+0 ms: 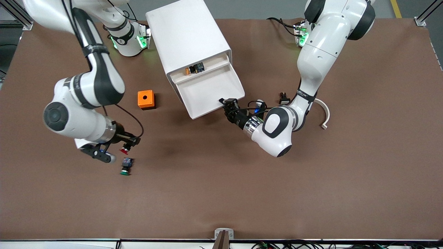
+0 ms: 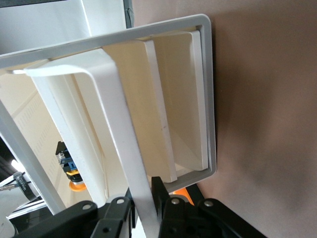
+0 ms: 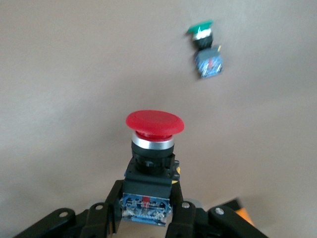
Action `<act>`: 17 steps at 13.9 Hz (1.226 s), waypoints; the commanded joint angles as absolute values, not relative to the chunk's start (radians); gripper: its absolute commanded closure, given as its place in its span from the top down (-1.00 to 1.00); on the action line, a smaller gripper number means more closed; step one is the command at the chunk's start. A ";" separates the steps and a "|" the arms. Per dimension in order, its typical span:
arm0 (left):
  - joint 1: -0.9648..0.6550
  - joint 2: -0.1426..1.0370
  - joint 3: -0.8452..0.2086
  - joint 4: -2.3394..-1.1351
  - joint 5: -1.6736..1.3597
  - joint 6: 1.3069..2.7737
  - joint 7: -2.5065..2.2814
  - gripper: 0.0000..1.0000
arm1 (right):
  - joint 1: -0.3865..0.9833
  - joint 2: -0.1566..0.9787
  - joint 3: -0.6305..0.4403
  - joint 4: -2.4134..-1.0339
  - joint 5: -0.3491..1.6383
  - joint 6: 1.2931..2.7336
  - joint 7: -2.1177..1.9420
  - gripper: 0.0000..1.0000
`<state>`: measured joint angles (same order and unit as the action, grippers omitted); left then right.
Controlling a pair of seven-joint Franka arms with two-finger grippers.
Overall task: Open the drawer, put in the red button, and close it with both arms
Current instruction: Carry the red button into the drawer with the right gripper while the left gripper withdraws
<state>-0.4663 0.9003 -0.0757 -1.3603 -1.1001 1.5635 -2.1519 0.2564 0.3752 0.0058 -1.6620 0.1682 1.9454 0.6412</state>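
Lower left of the front view: the right gripper [image 1: 125,147] pinches the small red mushroom-capped push button [image 3: 154,148] by its stiff, light black-and-blue body, a sound grip. At centre, the left gripper [image 1: 229,104] clamps the open white plastic tray drawer [image 1: 211,90] by its rim.

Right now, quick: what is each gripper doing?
Left gripper: closed on the front rim of the open drawer.
Right gripper: closed on the red button, above the table.
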 commanded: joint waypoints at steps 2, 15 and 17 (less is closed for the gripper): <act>-0.476 0.923 -0.075 -1.327 -1.109 1.583 -2.126 0.94 | 0.383 0.322 -0.002 -1.686 0.181 1.922 0.961 -0.98; -0.348 0.787 0.032 -1.241 -0.755 1.499 -2.037 0.99 | 0.724 0.301 0.005 -1.784 0.204 2.119 1.681 -0.96; -0.327 0.753 0.037 -1.241 -0.654 1.497 -1.973 0.99 | 0.756 0.305 0.003 -1.833 0.204 2.215 1.725 -0.96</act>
<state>-0.3397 0.7979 0.0295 -1.2284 -0.7378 1.5129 -2.0305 0.7274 0.3298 0.0117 -1.7606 0.1849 2.1356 1.6805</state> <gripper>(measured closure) 0.004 0.586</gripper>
